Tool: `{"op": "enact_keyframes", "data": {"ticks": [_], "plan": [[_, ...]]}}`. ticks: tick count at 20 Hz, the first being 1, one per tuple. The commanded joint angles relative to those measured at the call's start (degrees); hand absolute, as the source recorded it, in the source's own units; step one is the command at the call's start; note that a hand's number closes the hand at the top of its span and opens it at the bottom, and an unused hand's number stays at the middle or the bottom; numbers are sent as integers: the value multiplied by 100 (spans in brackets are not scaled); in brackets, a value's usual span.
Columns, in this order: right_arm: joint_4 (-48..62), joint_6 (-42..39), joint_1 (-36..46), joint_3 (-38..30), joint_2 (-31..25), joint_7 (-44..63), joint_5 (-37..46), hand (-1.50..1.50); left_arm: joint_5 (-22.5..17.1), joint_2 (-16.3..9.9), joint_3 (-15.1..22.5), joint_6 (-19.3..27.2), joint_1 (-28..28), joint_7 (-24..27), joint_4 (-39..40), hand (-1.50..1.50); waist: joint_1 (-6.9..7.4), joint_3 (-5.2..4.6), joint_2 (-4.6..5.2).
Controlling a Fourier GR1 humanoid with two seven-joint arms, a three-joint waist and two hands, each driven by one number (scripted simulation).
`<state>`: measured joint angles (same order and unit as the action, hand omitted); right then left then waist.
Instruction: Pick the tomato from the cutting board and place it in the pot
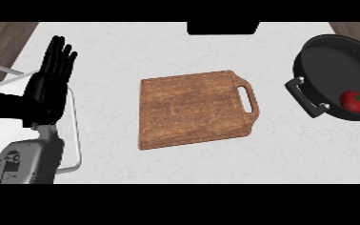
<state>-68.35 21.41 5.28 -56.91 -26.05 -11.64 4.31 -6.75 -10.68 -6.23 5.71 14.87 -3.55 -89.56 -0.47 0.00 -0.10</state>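
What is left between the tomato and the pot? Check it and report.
Nothing visible. The tomato already lies inside the pot at the view's right edge, off the cutting board. The left hand rests open at the view's left, fingers up, holding nothing. The right hand is out of view.

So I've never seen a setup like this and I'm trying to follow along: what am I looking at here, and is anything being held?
This is the robot's own head view, looking steeply down at a white kitchen counter. The black shape at the left is its left hand, open with fingers up, resting and holding nothing. The right hand is out of view. In the middle lies a wooden cutting board, nothing on it. At the right edge sits a black pot, partly cut off, with the red tomato already inside.
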Motion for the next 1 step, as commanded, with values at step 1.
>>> {"op": "enact_keyframes", "data": {"ticks": [1], "plan": [[-25, -218, -552, -142, 101, -391, -343, -150, 72, 109, 77, -26, -92, 121, 2, 0, 16, 1, 6]]}}
